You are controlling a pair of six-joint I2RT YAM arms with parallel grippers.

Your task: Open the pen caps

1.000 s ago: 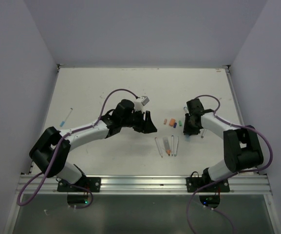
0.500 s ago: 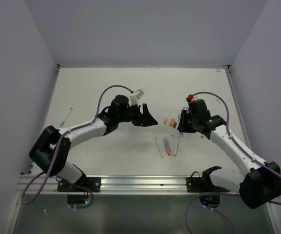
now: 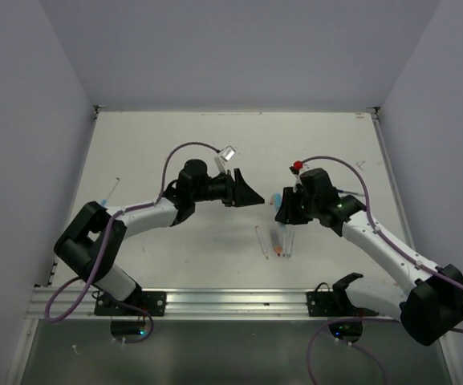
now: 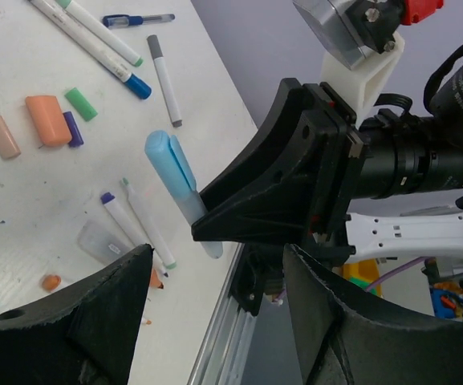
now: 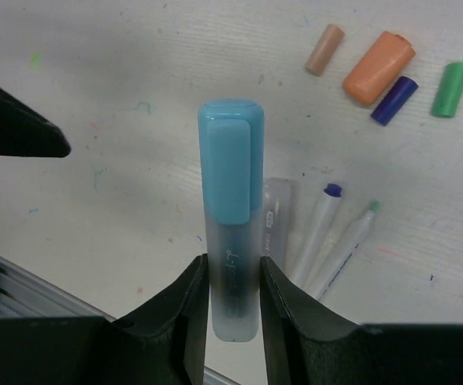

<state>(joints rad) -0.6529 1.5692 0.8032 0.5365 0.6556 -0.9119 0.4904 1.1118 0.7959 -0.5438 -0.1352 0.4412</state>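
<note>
Your right pincer is clenched on a highlighter, holding it above the tabletop with its light blue cap in front of your left pincer, which gapes wide, apparently ready to grasp the cap and pull it off.
</note>
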